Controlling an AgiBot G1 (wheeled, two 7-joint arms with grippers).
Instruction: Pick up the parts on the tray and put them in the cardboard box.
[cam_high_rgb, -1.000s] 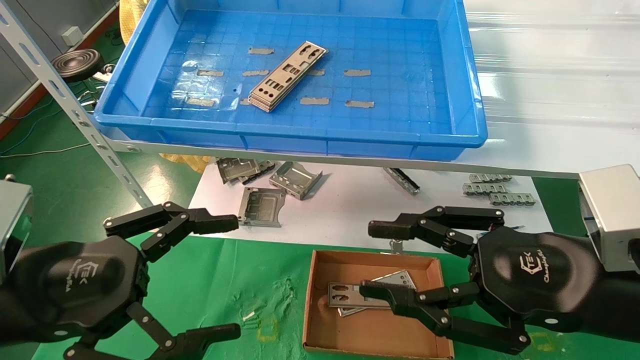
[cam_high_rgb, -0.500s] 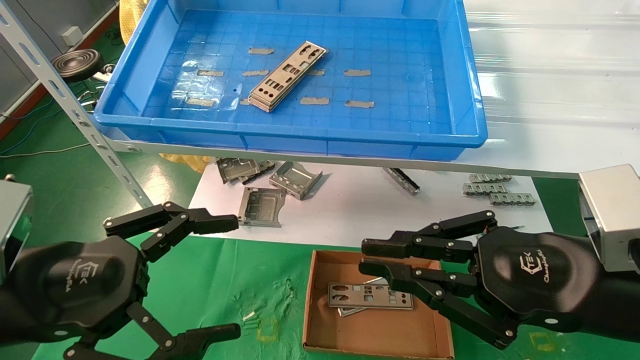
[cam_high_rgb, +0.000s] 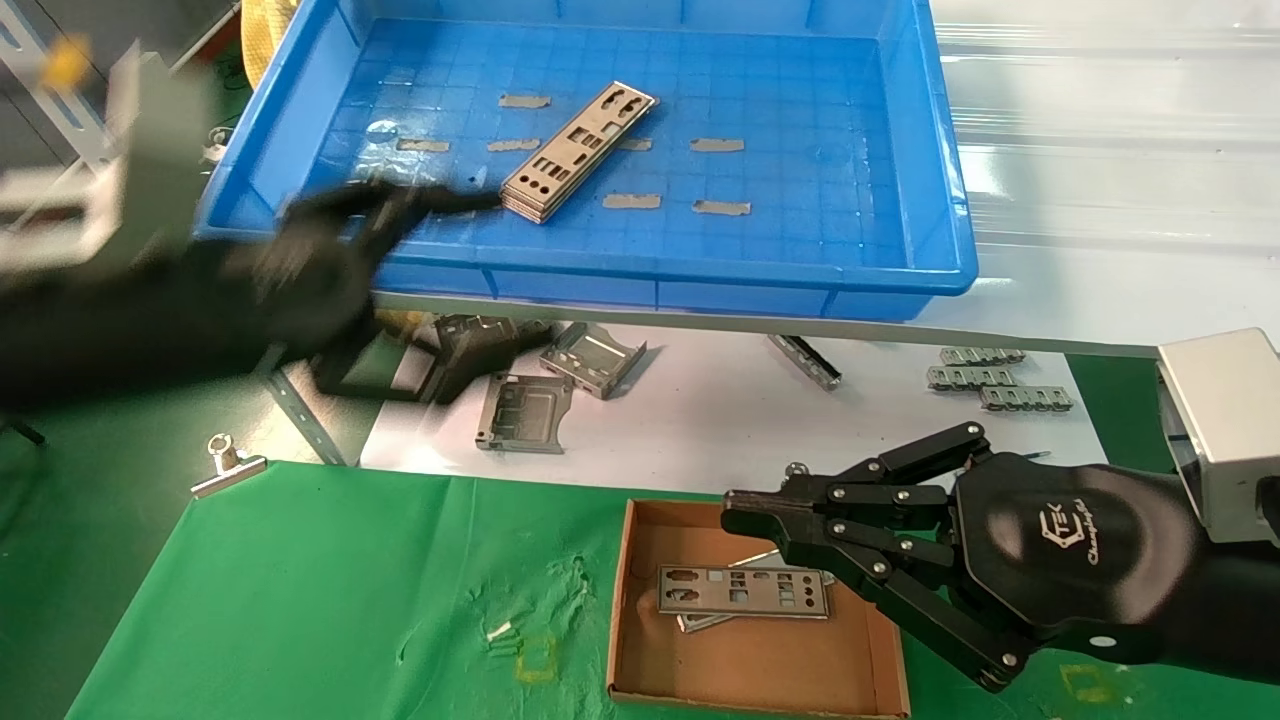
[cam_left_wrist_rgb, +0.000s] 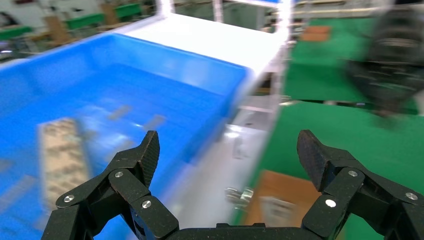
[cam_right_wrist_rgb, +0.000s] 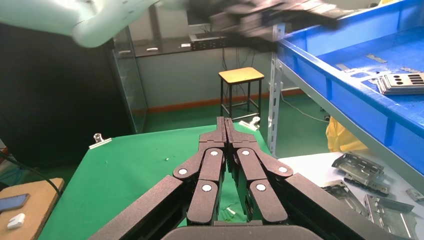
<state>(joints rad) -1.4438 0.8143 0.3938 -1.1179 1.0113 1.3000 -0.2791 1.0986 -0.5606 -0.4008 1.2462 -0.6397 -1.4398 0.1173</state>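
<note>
Now the left gripper (cam_high_rgb: 470, 200), fingers spread wide and empty, reaches over the tray's (cam_high_rgb: 700, 290) near rim toward the stacked parts (cam_high_rgb: 578, 150). Emptied, the right gripper (cam_high_rgb: 735, 510) hangs fingers pressed together above the cardboard box (cam_high_rgb: 740, 670), where two plates (cam_high_rgb: 742, 591) lie.

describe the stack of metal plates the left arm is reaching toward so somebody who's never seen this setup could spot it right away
Find the big blue tray on the shelf. On its floor lies one stack of plates, set diagonally, with the open left gripper closing in on its near end. They are long, flat and punched with cutouts, unlike the small grey tape pieces around them.
</note>
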